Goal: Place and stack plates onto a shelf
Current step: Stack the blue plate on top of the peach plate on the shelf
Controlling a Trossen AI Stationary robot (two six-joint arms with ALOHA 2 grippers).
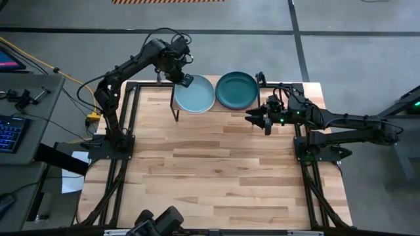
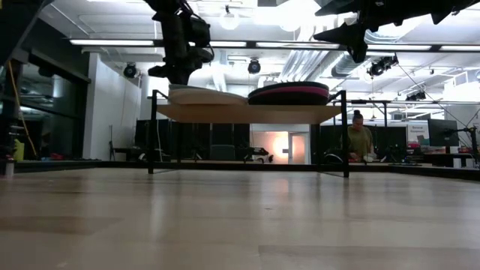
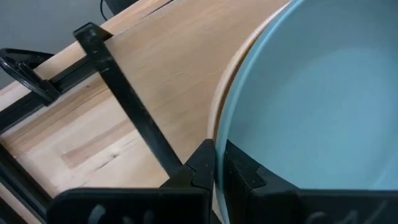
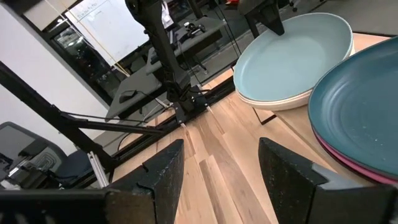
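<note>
The shelf [image 1: 223, 111] stands at the table's far edge, its board [image 2: 247, 112] carrying two stacks. The pale blue-green plate [image 1: 195, 95] tops the left stack, over a white one [image 4: 273, 102] and a peach rim [image 3: 217, 99]. The dark teal plate [image 1: 236, 90] tops the right stack, over a magenta one [image 4: 348, 165]. My left gripper [image 1: 186, 80] is shut on the pale blue-green plate's far-left rim. My right gripper [image 1: 258, 119] hovers open just to the right of the shelf, above the table, touching nothing. My left gripper pinches the pale blue-green plate's rim [image 3: 222, 118] at its far-left side, one finger [image 3: 249, 174] over the plate's inside and one [image 3: 196, 168] outside. The fingers come slanting down from above and the far left. The plate lies on top of the left stack [image 2: 206, 95].
The butcher-block tabletop [image 1: 216, 170] lies bare in front of the shelf. Thin black shelf legs [image 2: 153, 131] stand at the board's corners. Black frame rails [image 1: 125, 131] run along both table sides. A person [image 2: 360, 139] stands far behind in the room.
</note>
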